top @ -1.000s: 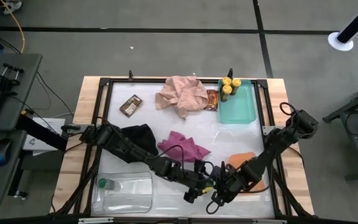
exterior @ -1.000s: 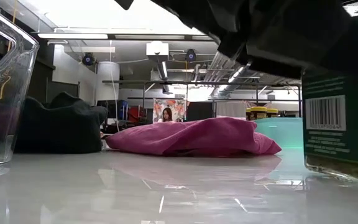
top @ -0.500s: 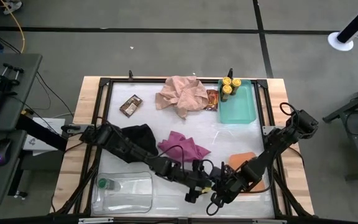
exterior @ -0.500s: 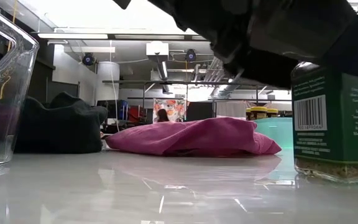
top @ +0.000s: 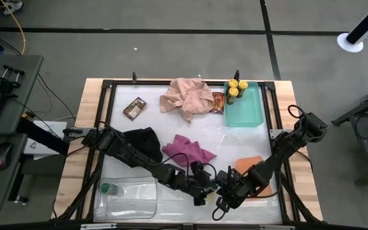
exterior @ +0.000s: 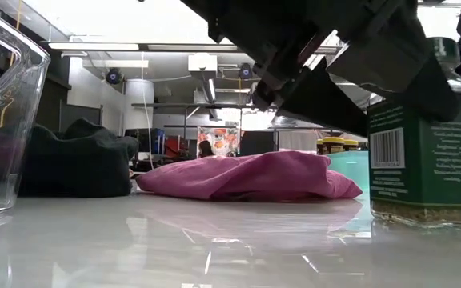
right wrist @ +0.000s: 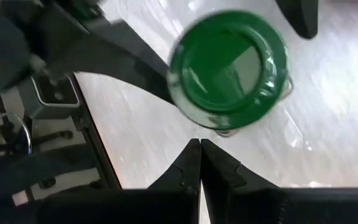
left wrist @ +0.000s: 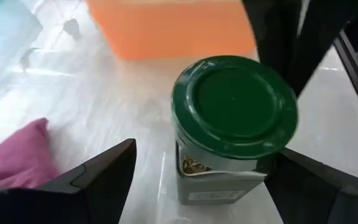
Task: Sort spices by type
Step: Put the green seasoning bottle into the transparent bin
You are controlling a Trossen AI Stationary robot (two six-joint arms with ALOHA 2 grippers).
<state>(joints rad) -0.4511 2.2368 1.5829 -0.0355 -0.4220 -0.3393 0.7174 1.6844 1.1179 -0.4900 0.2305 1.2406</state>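
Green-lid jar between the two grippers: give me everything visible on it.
The green-lid jar is small, with a round dark green lid, a green label bearing a barcode and dried spice showing at its base. It stands upright on the white table near the orange tray. The left gripper's jaws flank it, open, not touching.

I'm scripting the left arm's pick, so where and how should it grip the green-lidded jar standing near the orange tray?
Grip the green-lidded jar on its labelled body just under the lid, coming from the side. It stands upright on the table, and the lid is narrower than the body. The left pincer is open astride it; the right pincer is shut nearby.
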